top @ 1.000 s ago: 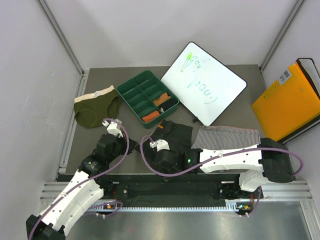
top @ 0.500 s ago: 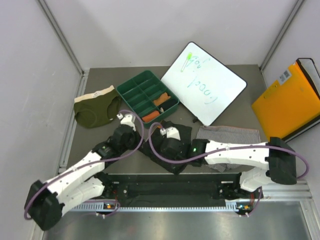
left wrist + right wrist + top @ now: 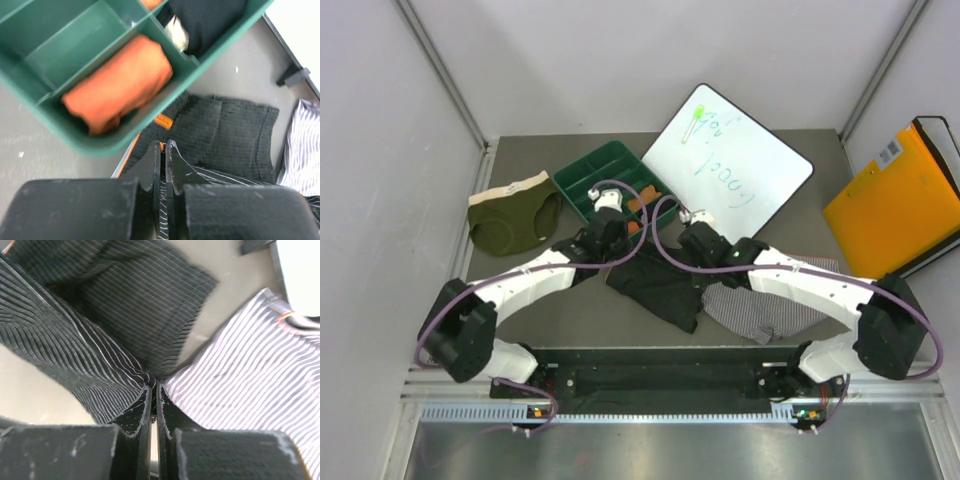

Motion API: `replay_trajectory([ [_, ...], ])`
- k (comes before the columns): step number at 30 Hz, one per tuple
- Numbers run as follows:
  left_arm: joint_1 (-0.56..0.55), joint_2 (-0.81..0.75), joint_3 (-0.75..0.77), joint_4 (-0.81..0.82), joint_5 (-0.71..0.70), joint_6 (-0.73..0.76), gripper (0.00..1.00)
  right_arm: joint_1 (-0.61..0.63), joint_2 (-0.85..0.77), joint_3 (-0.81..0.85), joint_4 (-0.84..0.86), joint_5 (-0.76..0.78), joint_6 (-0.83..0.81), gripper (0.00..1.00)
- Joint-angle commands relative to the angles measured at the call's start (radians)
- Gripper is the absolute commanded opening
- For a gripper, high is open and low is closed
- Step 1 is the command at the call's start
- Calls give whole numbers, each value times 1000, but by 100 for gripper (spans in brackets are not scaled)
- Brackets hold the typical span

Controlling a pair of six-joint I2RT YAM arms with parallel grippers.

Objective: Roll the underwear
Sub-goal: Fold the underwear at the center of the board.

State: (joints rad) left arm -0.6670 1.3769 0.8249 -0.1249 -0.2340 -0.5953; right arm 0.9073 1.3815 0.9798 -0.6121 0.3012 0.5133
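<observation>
Grey table [image 3: 510, 292], 2 arms [image 3: 535, 272] since stretched toward tray [image 3: 582, 188], black underwear [image 3: 655, 288] seemingly pinched

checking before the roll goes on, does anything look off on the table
The grey-white striped briefs lie rumpled against the black briefs, and the right gripper pinches just where the two meet; it may have caught both. Nothing else stands out.

Top view: left end effector [image 3: 162, 145] & right end effector [image 3: 152, 386] hidden under their wrists. L arm covers near-right part of green tray [image 3: 578, 186]. Black underwear [image 3: 662, 292] partly under both arms, striped underwear [image 3: 752, 316] partly under R arm. Yellow folder [image 3: 895, 205] cut by right edge. Whiteboard [image 3: 750, 170] scribble upside down, reads roughly "Good job". L wrist view: tray runs off top/left edges; pale scrap [image 3: 176, 32] in one compartment, can't tell what. R wrist view: striped underwear runs off right/bottom edges.
</observation>
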Motion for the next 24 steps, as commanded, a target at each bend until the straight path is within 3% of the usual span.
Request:
replay_trajectory([
  [1, -2, 94, 104, 56, -42, 31, 0, -93, 25, 37, 38, -25, -107, 0],
  [14, 0, 309, 289, -10, -159, 55, 0, -222, 174, 88, 130, -37, -213, 0],
  [24, 3, 367, 316, -19, -208, 58, 0, -255, 272, 132, 189, -40, -257, 0],
])
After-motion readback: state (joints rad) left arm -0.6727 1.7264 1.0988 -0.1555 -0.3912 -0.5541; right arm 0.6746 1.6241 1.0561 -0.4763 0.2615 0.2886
